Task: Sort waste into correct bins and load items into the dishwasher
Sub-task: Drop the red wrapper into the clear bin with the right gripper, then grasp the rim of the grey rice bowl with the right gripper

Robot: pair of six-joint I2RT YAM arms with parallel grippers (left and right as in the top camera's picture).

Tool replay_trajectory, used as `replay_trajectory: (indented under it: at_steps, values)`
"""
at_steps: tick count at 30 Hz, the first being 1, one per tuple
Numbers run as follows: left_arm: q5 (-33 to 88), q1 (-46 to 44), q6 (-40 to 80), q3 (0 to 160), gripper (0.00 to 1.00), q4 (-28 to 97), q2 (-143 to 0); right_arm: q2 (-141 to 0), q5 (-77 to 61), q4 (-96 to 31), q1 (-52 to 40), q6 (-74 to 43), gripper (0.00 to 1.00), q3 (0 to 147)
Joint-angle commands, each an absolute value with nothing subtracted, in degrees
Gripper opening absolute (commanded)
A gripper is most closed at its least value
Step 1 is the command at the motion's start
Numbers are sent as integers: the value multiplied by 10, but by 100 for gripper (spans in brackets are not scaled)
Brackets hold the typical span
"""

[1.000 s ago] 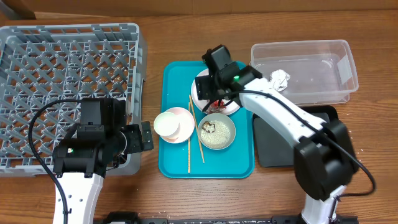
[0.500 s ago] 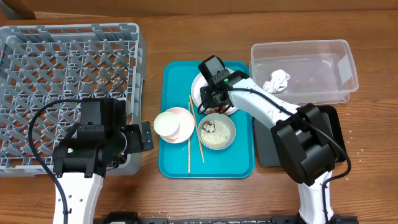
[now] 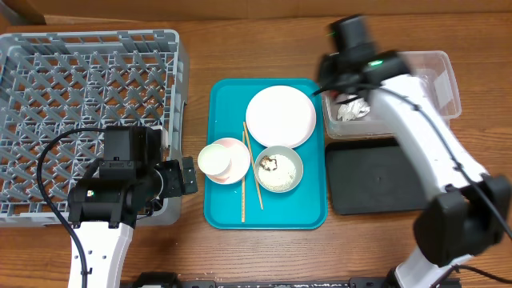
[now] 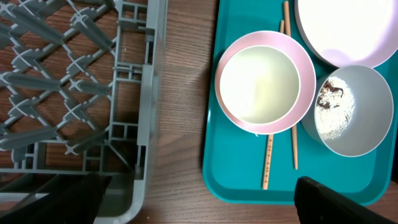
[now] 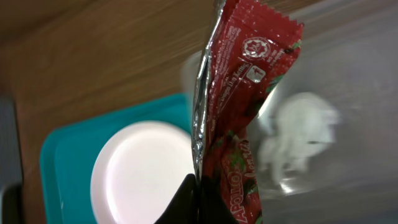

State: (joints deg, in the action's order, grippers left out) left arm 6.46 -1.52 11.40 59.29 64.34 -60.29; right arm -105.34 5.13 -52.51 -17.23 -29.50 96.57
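R claw clamped on red wrapper, over clear tub w/ napkin

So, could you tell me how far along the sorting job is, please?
Done: the crumpled napkin lies in the clear tub. In hand: the right claw pinches the red wrapper by that tub. Left: the rice bowl, white plate, pink bowl with cup and chopsticks sit on the teal tray; nothing is in the dish rack.
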Motion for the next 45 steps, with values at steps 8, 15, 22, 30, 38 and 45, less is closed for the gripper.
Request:
replay_trajectory:
  at_steps: [8,15,22,30,38,45]
  values:
    - [71,-15,99,606,100,642,-607,-1056,-24,-565,-47,-413,39,938]
    - [71,-15,99,606,100,641,-607,-1019,-93,-599,-28,-265,56,985]
    - [70,-15,99,606,100,640,-607,-937,-102,-692,-33,-168,59,986]
    - [71,-15,99,606,100,639,-607,-871,-99,-746,-96,-155,58,948]
    - [71,-15,99,606,100,638,-607,-827,-62,-645,-295,-86,59,807]
    - [71,-15,99,606,100,638,-607,-890,-60,-524,-405,-85,59,707]
